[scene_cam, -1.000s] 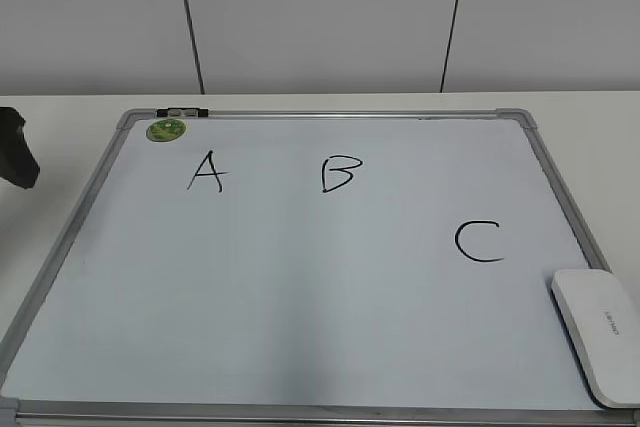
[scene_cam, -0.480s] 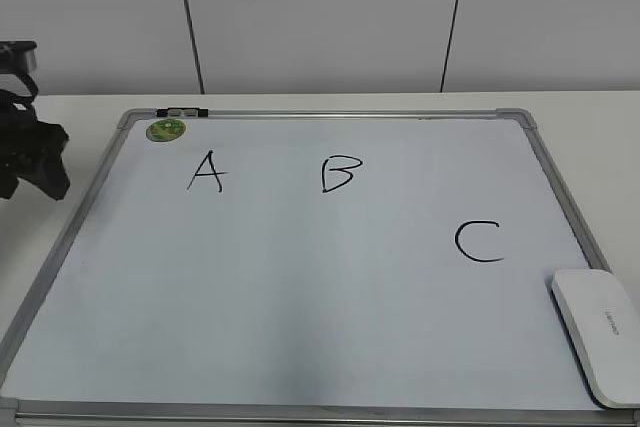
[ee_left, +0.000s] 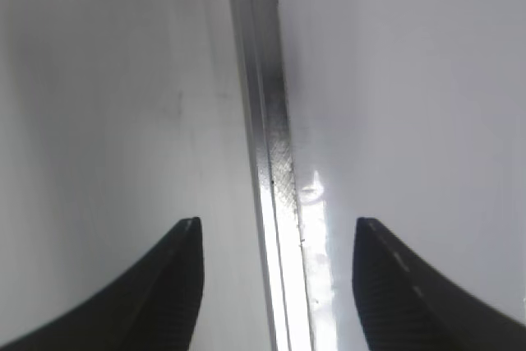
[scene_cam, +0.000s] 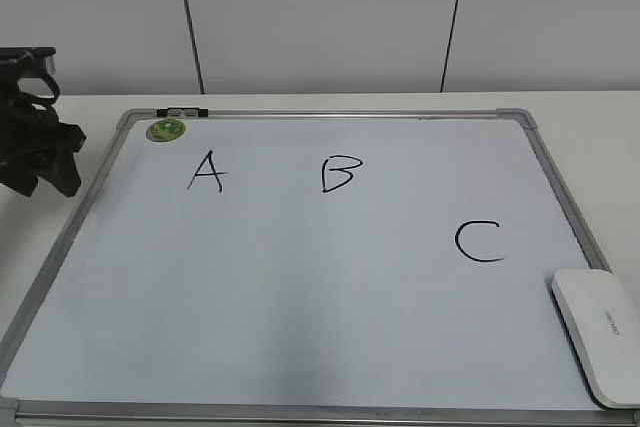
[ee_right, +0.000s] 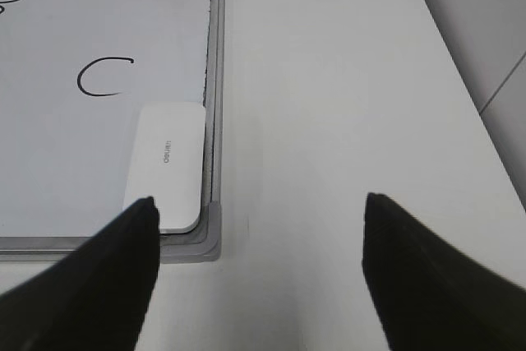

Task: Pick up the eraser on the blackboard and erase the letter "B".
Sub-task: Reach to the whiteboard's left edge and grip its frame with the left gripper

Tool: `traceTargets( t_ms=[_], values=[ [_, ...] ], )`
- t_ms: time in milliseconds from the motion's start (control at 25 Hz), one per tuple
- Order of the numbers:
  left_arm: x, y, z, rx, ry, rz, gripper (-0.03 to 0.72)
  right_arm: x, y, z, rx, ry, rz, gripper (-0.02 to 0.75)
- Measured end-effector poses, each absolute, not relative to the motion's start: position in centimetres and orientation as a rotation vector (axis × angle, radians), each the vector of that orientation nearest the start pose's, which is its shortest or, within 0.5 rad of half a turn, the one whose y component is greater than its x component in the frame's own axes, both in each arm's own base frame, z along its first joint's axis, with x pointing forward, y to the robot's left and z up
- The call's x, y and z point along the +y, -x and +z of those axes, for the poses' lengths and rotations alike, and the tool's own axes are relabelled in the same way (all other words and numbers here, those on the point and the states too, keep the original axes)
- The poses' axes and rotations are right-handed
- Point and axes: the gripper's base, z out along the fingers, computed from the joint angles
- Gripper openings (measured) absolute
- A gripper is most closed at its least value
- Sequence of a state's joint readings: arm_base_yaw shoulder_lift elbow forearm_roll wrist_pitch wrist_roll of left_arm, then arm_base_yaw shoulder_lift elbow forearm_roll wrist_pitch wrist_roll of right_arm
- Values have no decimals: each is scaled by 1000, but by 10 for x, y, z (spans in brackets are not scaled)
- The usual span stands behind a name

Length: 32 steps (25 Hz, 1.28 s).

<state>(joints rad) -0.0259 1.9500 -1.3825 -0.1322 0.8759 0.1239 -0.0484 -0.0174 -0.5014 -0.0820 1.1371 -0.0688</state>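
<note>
I found the white surface [scene_cam: 600,137] carrying the blackboard [scene_cam: 300,113], which lay flat and filled most of the exterior view. Its silver frame ran lengthwise under my left wrist camera.

The eraser [scene_cam: 598,335] lay at the board's near right corner, just inside the frame, near the "C" [scene_cam: 478,241] and well apart from the letter "B" [scene_cam: 338,174], which stood intact in the upper middle, to the right of the "A" [scene_cam: 206,172]. A small green magnet [scene_cam: 166,129] sat at the top left corner.

The left gripper [ee_left: 275,240] stood with its fingers spread wide, one either side of the left frame rail, holding nothing. The right gripper [ee_right: 259,219] was likewise spread wide and empty, near the eraser but off to its right, over the bare surface.

I judged the eraser to be a light, rigid plastic block with a smooth, probably slippery shell. The sound hold would be across its two long sides near the middle, jaws closing on the narrow width, dark face kept down. The adjoining frame rail may crowd the outer finger.
</note>
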Motion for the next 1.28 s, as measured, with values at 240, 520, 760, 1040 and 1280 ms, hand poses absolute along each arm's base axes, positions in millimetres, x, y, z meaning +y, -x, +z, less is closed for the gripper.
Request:
traceTargets(
  t_ms=[240,520,760,1040,1280],
  values=[
    [-19,-395,171,2954,-109,-148,410,-6,12,272,2103,13,-169,591],
    [-19,-399,160,2955,-105,-145,356,-6,12,272,2103,13,-169,591],
    [-19,-401,145,2989,-103,-147,305,-6,12,272,2103,13,-169,591],
    [-18,-402,140,2999,-99,-147,274,-6,12,272,2103,13,-169,591],
    [-10,-401,140,3003,-90,-151,268,-6,12,272,2103,13,-169,591]
  ],
)
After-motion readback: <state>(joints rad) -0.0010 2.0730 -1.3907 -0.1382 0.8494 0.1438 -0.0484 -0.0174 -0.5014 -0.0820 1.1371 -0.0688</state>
